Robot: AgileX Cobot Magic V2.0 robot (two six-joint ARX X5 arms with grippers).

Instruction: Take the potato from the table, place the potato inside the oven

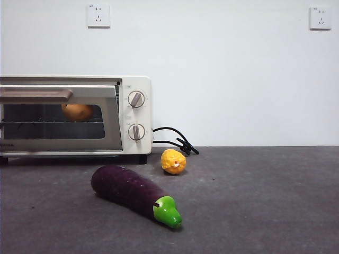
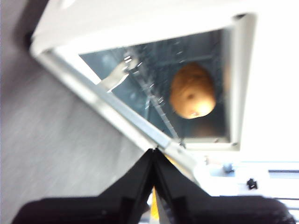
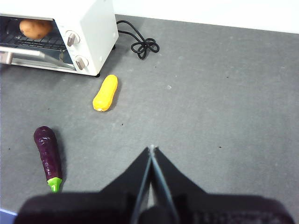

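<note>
Potato, orange-brown and smooth, lies inside the cream-white boxy oven on its wire rack, seen through the dark glass of the door. The oven stands at the left side of the flat dark grey table, near the white wall. The door is not fully closed (it is tilted, and its bar handle stands out toward the front). Two round knobs sit one above the other on the right part of the oven front. A black cord comes out from behind the oven and lies in loops on the table just to the right of it.

My left gripper is at the left end of the oven door, and its two black jaws are pressed together with nothing between them. From my left wrist I look sideways into the oven, where the potato rests on the rack.

In front of the oven lies a long purple eggplant with a green stem end, pointing toward the front right. Just behind it, near the corner of the oven, lies a small bumpy yellow-orange fruit, apart from both.

My right gripper waits over the bare table, well apart from the oven and the vegetables; its jaws are also pressed together and hold nothing.
</note>
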